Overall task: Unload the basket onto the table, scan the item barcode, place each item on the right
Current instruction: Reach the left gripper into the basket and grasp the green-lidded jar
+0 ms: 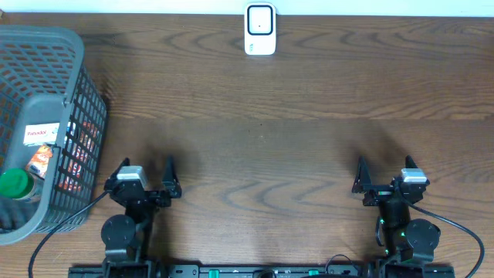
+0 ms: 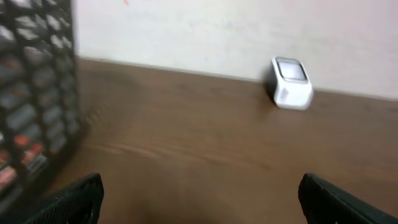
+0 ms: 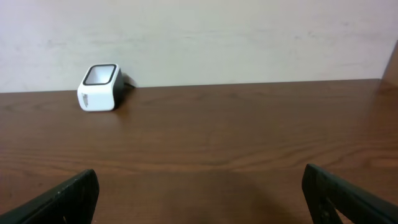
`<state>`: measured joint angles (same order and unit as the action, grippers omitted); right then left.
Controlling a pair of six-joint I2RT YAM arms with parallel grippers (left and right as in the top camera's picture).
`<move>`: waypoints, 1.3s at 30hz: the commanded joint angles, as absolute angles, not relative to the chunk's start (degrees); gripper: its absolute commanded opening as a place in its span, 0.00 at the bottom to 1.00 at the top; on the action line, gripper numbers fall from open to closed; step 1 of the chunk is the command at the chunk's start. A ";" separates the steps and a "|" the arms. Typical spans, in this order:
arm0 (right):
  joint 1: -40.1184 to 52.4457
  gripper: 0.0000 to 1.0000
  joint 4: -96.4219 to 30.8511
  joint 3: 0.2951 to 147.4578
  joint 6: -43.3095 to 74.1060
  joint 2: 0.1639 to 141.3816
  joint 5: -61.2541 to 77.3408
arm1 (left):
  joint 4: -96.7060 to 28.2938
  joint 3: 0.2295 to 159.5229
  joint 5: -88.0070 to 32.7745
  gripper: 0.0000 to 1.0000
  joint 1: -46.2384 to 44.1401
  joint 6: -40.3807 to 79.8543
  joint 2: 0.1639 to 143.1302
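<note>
The white barcode scanner (image 1: 260, 29) stands at the table's far edge, its dark window facing up; it also shows as the scanner (image 2: 291, 83) in the left wrist view and the scanner (image 3: 99, 88) in the right wrist view. Items lie in the grey mesh basket (image 1: 85, 100) at the left: a white pack with red lettering, a green-capped bottle (image 1: 15, 184) and red-orange packets (image 1: 77, 158). No barcode shows. My left gripper (image 1: 147, 166) (image 2: 200, 186) hovers open and empty beside the basket. My right gripper (image 1: 384, 164) (image 3: 199, 177) is open and empty at the near right.
The basket's dark wall (image 2: 37, 93) fills the left side of the left wrist view. Brown wooden table (image 1: 262, 147) stretches between the grippers and the scanner, with a pale wall (image 3: 249, 37) behind it. Cables run from both arm bases at the near edge.
</note>
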<state>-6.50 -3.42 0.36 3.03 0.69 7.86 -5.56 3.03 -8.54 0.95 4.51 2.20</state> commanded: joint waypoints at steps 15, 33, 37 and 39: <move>-5.93 0.99 -3.66 0.30 3.79 0.56 7.55 | -37.28 55.75 -22.33 0.98 0.86 5.30 42.48; -5.93 0.99 -3.66 0.30 3.79 0.56 7.55 | -67.68 105.23 -10.85 0.98 18.44 6.46 68.25; -5.93 0.99 -3.68 0.30 3.79 0.56 7.55 | -74.19 114.34 -10.35 0.98 29.91 12.40 77.23; -5.93 0.99 -3.66 0.30 3.79 0.56 7.55 | -76.03 114.17 -7.79 0.98 35.62 16.45 80.07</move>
<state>-6.50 -3.42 0.36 3.03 0.73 7.81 -73.82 113.45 -12.25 29.04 9.87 75.09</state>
